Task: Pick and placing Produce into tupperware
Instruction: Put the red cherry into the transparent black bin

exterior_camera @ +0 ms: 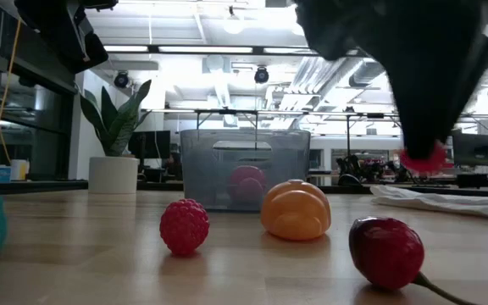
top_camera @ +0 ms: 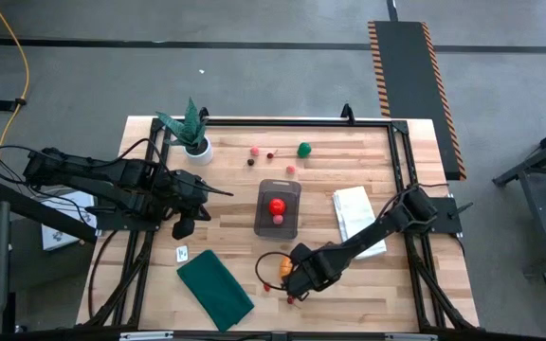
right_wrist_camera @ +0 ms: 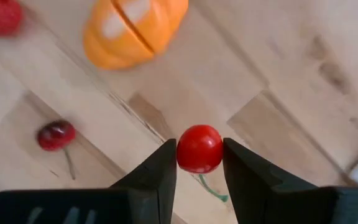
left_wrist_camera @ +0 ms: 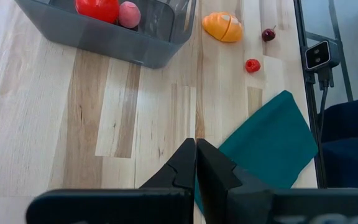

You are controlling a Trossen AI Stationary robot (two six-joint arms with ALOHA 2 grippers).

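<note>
The clear grey tupperware [top_camera: 278,220] stands mid-table with a red ball [top_camera: 277,205] and a pink piece [top_camera: 277,220] inside. My right gripper [right_wrist_camera: 199,149] hangs over the near table, shut on a small red cherry [right_wrist_camera: 199,148]. Below it on the wood lie an orange piece [right_wrist_camera: 134,28], a dark cherry [right_wrist_camera: 56,134] and a red raspberry [exterior_camera: 184,226]. A green round one [top_camera: 303,149] and small berries [top_camera: 254,150] rest near the far edge. My left gripper [left_wrist_camera: 196,152] is shut with nothing in it, above the table left of the tupperware. My right gripper pinches the red cherry's round body [right_wrist_camera: 199,148] between its two fingertips, from above, pointing down. The cherry is lifted clear of the table, and its green stem [right_wrist_camera: 211,188] points back up between the fingers.
A potted spiky plant [top_camera: 193,133] stands at the far left. A folded white cloth [top_camera: 356,213] lies right of the tupperware, and a dark green cloth [top_camera: 214,289] lies at the near left beside a small white card [top_camera: 182,253].
</note>
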